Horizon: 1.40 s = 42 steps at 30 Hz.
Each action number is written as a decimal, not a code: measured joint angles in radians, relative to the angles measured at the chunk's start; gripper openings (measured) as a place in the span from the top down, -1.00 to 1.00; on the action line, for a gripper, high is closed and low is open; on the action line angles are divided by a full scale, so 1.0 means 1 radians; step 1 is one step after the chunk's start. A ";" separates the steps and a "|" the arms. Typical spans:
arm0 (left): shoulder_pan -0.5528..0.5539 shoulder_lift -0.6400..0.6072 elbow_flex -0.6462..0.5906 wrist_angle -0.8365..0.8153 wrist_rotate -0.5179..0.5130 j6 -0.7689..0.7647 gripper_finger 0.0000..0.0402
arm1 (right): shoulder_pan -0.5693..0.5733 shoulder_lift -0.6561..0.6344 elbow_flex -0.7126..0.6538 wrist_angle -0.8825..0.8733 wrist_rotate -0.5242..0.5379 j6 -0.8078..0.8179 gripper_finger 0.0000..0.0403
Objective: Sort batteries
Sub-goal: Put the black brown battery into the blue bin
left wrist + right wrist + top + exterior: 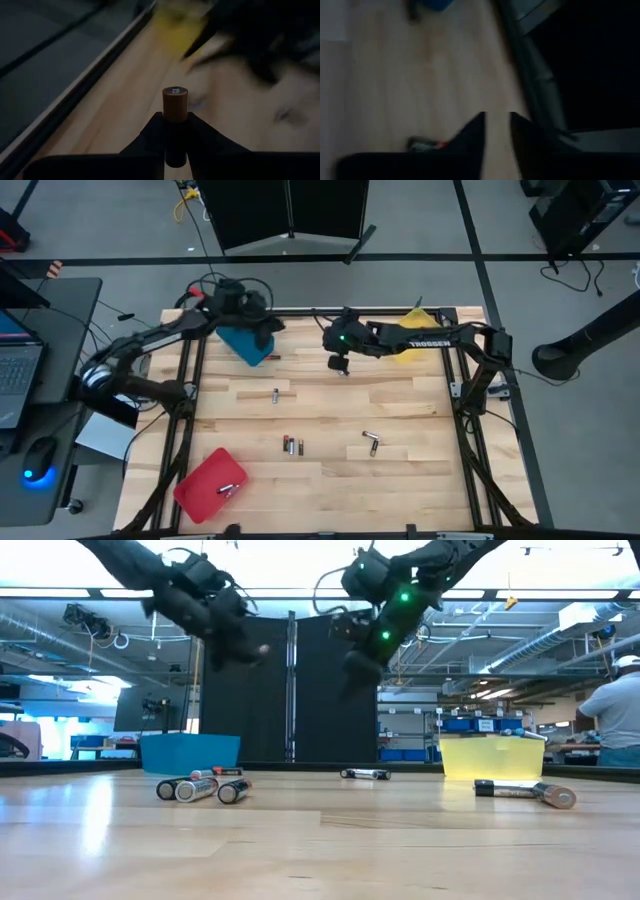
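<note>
- Room: workshop with grey floor, black partition panels behind the table, shelving with blue bins beyond; a person (pixel 612 715) in a pale shirt stands at the far right of the low view.
- Surface: light wooden table (pixel 330 410) in a dark frame; a desk with a laptop (pixel 15 375) stands beside it.
- Trays, three: blue tray (pixel 245 342) at the far left, yellow tray (pixel 412 345) at the far right, red tray (pixel 205 483) at the near left corner.
- Batteries on the table (pixel 290 445), at least seven counted from above: one beside the blue tray, one near the middle, three side by side nearer, two touching at the right.
- Two more batteries lie in the red tray.
- Left gripper (pixel 175 117): raised over the blue tray, fingers clamped on an orange-brown battery (pixel 175 102) standing upright between them.
- Right gripper (pixel 497 125): raised above the table near the yellow tray, fingers slightly parted, holding nothing.
</note>
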 joint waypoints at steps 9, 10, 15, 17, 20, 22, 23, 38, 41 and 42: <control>0.043 0.015 0.116 -0.613 -0.411 0.083 0.74 | -0.018 0.005 -0.082 0.065 -0.079 0.025 0.93; 0.053 0.040 0.117 -0.616 -0.412 0.092 0.74 | -0.016 0.005 -0.086 0.063 -0.079 0.030 0.95; 0.116 0.194 0.136 -0.615 -0.423 0.128 0.74 | 0.009 0.005 -0.114 0.074 -0.082 0.054 0.93; 0.140 0.253 0.155 -0.618 -0.431 0.145 0.74 | 0.019 0.005 -0.123 0.075 -0.083 0.058 0.93; 0.161 0.340 0.189 -0.617 -0.481 0.152 0.74 | 0.033 0.005 -0.136 0.078 -0.083 0.058 0.96; 0.169 0.381 0.208 -0.624 -0.498 0.158 0.74 | 0.040 0.005 -0.141 0.073 -0.082 0.062 0.97; 0.172 0.396 0.214 -0.620 -0.499 0.168 0.74 | 0.044 0.005 -0.140 0.075 -0.082 0.065 0.97; 0.172 0.537 0.259 -0.594 -0.490 0.196 0.74 | 0.065 0.005 -0.140 0.075 -0.082 0.069 0.95; 0.172 0.547 0.259 -0.597 -0.478 0.196 0.74 | 0.065 0.005 -0.140 0.075 -0.082 0.069 0.95; 0.172 0.553 0.259 -0.597 -0.466 0.196 0.74 | 0.065 0.005 -0.140 0.075 -0.082 0.069 0.95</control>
